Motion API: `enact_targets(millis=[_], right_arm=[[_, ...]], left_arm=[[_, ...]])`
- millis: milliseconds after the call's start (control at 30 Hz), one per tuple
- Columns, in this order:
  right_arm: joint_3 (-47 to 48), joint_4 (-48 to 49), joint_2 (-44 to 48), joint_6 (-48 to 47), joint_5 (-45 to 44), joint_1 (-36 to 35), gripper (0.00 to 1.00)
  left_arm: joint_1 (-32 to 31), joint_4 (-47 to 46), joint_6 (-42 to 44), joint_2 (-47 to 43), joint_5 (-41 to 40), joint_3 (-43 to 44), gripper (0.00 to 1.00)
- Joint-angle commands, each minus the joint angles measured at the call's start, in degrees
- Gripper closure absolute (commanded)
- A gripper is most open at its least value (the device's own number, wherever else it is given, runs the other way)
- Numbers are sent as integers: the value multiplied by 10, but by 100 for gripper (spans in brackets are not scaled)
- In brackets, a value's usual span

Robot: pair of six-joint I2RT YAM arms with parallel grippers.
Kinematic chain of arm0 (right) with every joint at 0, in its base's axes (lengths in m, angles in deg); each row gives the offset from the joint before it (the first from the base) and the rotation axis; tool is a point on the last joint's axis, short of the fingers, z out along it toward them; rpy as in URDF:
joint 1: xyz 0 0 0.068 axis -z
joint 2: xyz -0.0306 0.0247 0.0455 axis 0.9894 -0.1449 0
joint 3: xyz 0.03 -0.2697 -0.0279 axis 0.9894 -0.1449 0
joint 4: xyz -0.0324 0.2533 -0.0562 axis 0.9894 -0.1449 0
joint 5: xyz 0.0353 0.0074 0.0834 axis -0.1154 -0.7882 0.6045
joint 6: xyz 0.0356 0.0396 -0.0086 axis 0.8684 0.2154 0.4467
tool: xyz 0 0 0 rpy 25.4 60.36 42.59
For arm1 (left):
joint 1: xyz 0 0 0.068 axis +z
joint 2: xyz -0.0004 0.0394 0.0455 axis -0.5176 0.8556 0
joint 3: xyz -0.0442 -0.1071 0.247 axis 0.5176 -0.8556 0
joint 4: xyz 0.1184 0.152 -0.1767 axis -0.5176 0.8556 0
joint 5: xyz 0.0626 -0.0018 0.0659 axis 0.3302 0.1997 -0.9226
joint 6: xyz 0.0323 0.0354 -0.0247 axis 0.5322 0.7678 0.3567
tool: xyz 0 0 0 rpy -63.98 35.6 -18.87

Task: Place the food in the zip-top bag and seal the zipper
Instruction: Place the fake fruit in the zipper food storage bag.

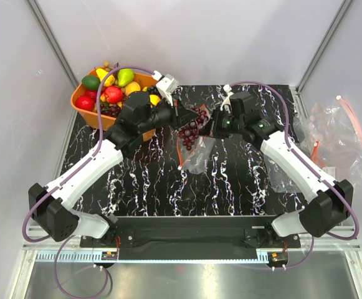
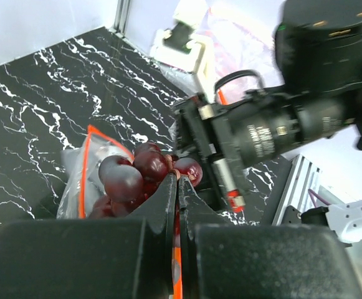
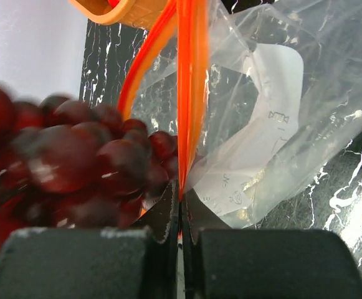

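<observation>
A dark purple grape bunch (image 1: 193, 129) hangs between my two grippers, at the mouth of the clear zip-top bag (image 1: 199, 159), which droops to the table. My right gripper (image 3: 181, 184) is shut on the orange-red zipper (image 3: 190, 75), with the grapes (image 3: 75, 162) just to its left. My left gripper (image 2: 177, 176) is shut too, an orange strip showing between its jaws. The grapes (image 2: 124, 177) lie right at its tips, over the bag (image 2: 75, 168). From above, the left gripper (image 1: 179, 117) and right gripper (image 1: 210, 128) face each other. More food lies in the basket, including a red apple (image 1: 113, 94).
The orange basket (image 1: 102, 122) with fruit stands at the back left, right behind the left arm. A heap of spare clear bags (image 1: 333, 137) lies at the right edge of the black marbled mat (image 1: 143, 180). White walls close in the sides and back.
</observation>
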Motion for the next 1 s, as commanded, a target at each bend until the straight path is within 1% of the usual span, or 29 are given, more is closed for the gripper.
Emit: enact_targets(millis=[0, 133, 367, 467, 500, 600, 667, 767, 867, 967], right_arm=[[0, 16, 33, 4, 16, 7, 100], [-2, 13, 41, 3, 9, 12, 100], [-22, 28, 31, 11, 16, 24, 100], [-23, 32, 38, 17, 17, 31, 100], [-22, 33, 39, 19, 17, 31, 100], [-22, 36, 44, 23, 24, 31, 100], [-21, 39, 45, 25, 23, 33, 100], [-18, 36, 45, 23, 20, 34, 100], [-20, 35, 48, 23, 19, 38, 100], [-18, 33, 50, 21, 18, 43, 100]], left_arm=[[-2, -61, 1, 2, 1, 4, 100], [-2, -49, 13, 8, -9, 2, 100], [-3, -83, 2, -4, 50, -7, 100], [-2, -37, 58, -8, 31, 0, 100], [-2, -27, 90, -11, 22, -1, 100], [-3, 25, 146, 0, 6, 9, 100], [-3, 60, 162, 7, -3, 22, 100], [-2, 76, 175, 15, -18, 24, 100], [1, 75, 180, 20, 2, 24, 100], [1, 104, 205, 34, 21, 35, 100]])
